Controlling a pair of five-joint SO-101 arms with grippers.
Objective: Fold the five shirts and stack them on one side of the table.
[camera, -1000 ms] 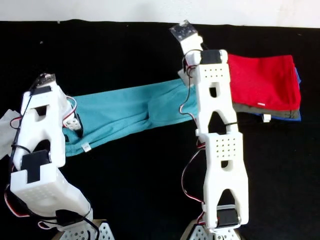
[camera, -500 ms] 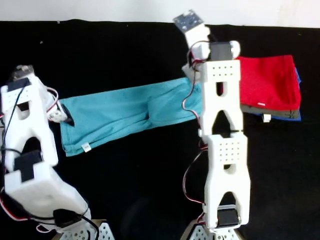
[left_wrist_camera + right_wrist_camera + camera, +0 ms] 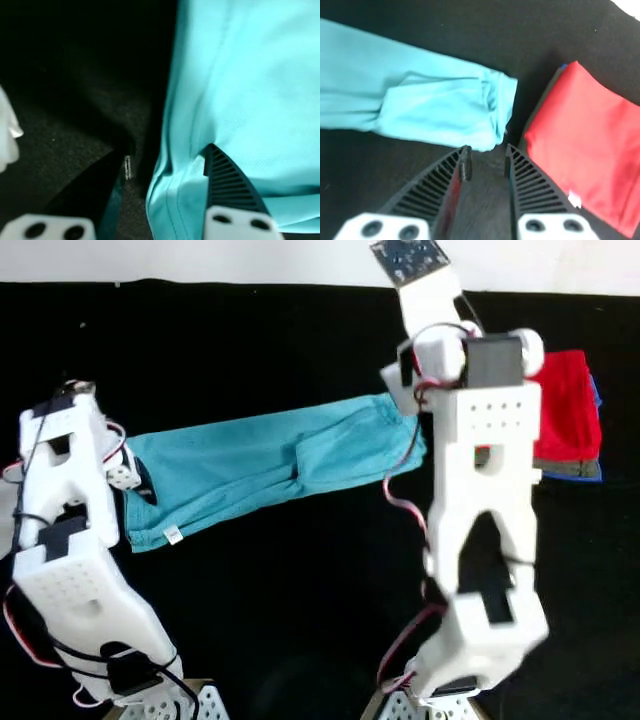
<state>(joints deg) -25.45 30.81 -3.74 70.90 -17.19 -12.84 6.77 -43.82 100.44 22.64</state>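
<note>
Teal shirt [image 3: 270, 465] lies on the black worktop [image 3: 250, 340] as one long narrow band. It runs from the left arm's side across to the right arm's side. A ridge of bunched cloth sits near its middle. A small white label [image 3: 172, 535] shows at its near left corner.

Left hand [image 3: 167, 155]: fingers well apart, gripping nothing. It sits at the left end of the teal shirt. One ribbed finger [image 3: 225, 180] is over the cloth and the other is over bare worktop, with the shirt's hemmed edge between them. I cannot tell whether that finger presses the cloth or only hangs above it. A white object [image 3: 7, 135] shows at the edge of the left wrist view; I cannot identify it.

Right hand [image 3: 486, 157]: fingers parted by a narrow gap, nothing between them. It hangs above bare worktop, over the strip between the teal shirt's right end and the red shirt [image 3: 585, 145].

The red shirt is folded and tops a stack at the right side of the worktop. Beneath it I see a grey layer [image 3: 565, 469] and a blue layer [image 3: 597, 390] peeking out at the edges. In the high view the raised right arm covers the stack's left part. The teal shirt's right end lies near the stack but apart from it.
</note>
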